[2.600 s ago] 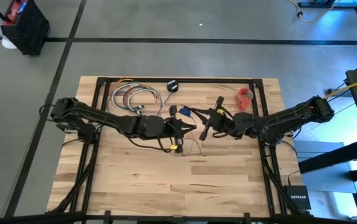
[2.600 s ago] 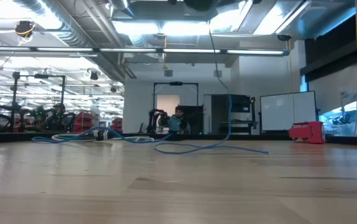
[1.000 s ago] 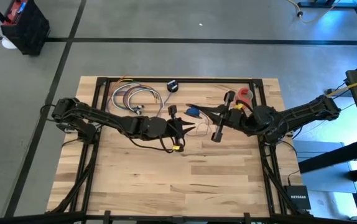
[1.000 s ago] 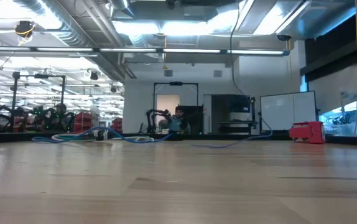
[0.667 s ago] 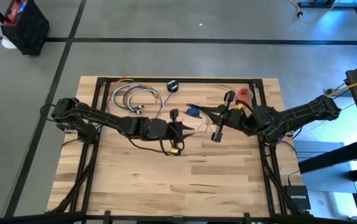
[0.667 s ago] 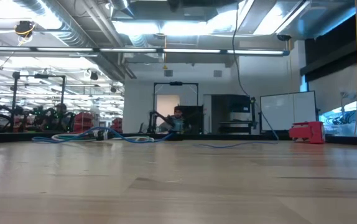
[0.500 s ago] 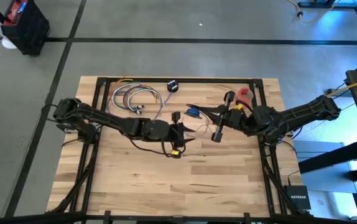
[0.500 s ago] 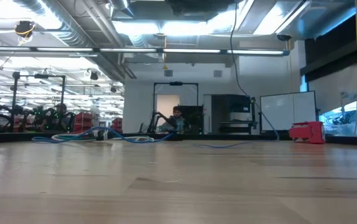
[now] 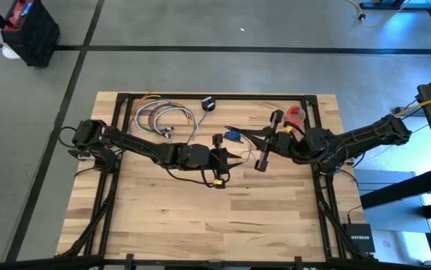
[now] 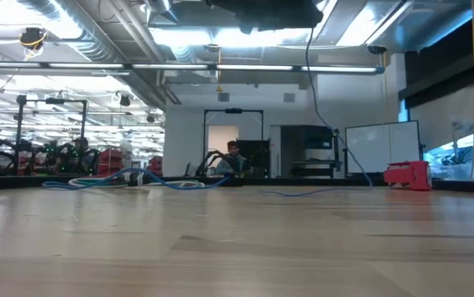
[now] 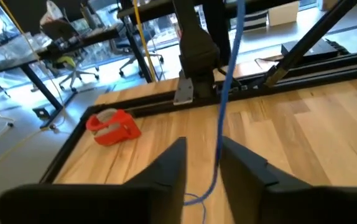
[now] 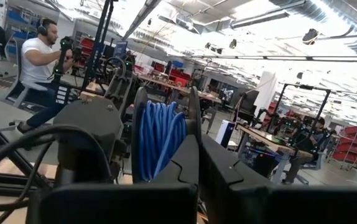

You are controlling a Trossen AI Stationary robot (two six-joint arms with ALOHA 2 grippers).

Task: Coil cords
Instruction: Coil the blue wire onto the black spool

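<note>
The cords are a thin blue cord. Several of its turns are wound on a black spool at my right gripper [image 12: 198,134], which is shut and held high over the table's middle [image 9: 234,132]. One strand [image 10: 336,140] hangs down from there, and its slack lies on the wood [image 10: 303,194]. My left gripper [image 11: 209,168] stands open with that strand [image 11: 219,134] passing between its fingers; whether it touches them, I cannot tell. A small black puck [image 9: 208,103] lies near the far edge. My right gripper is shut on the rim of the spool of blue cord turns [image 12: 157,149], which run along one finger [image 12: 188,155]. That finger hides the place of the pinch. The fingers come level from the table's right side. The spool is clear of the table, with one strand hanging from it.
A red tape roll [image 9: 296,115] sits at the far right, and it also shows in the left wrist view [image 11: 113,127]. A loose heap of many-coloured cords [image 9: 163,118] lies at the far left. A black frame rail [image 9: 215,96] runs along the table's far edge. Bare wood [image 9: 215,217] fills the near half.
My left gripper has moved toward the table's right edge, closer to my right gripper, and sunk a little; its dark body now shows at the top of the low view. My right gripper has lifted the cord spool higher.
</note>
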